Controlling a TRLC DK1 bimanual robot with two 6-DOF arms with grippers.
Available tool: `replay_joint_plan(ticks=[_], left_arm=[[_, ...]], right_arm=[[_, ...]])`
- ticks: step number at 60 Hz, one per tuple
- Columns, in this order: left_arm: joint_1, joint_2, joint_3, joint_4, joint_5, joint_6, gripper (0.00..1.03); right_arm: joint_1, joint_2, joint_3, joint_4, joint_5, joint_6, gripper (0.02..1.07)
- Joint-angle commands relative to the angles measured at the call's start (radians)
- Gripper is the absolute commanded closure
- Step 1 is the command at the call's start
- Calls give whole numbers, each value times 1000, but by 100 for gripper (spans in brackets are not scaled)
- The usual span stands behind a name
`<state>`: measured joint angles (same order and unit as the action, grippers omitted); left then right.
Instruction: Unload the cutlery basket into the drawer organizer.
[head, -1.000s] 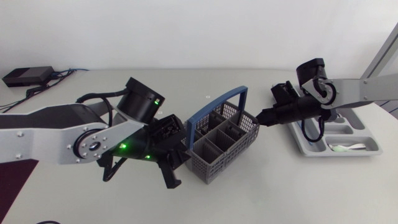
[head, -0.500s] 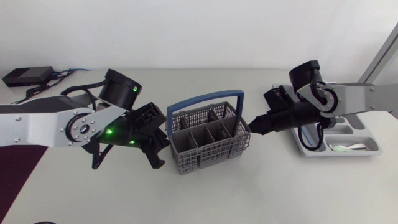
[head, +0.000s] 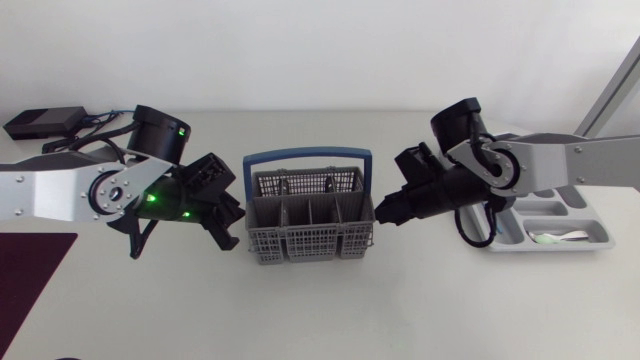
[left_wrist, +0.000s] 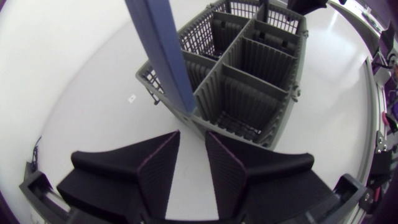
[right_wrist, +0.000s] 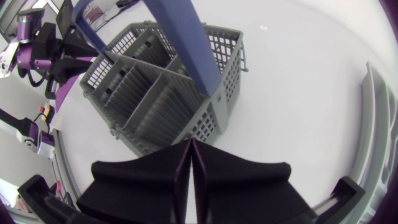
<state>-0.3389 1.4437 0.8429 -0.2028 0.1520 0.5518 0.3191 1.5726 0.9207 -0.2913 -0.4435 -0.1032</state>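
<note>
Head view shows the grey cutlery basket (head: 308, 228) upright at mid-worktop (head: 320, 310), its blue handle (head: 305, 158) arched over it. The left end effector (head: 228, 215) sits just beside one end, fingers a little apart with nothing between them. The right end effector (head: 385, 212) sits at the other end, fingers pressed together on nothing. The drawer organizer (head: 556, 209) lies beyond the right arm, holding a pale utensil (head: 560, 237).
</note>
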Motion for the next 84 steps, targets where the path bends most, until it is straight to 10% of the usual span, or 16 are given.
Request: replay_joint_plan(ticks=[1,84], left_arm=[[1,37,28,19,34,22,71],[29,135,113,31,35,23,69]], right_arm=[[37,3,15,12,-6,31,100],[72,30,14,66,69,63,100]])
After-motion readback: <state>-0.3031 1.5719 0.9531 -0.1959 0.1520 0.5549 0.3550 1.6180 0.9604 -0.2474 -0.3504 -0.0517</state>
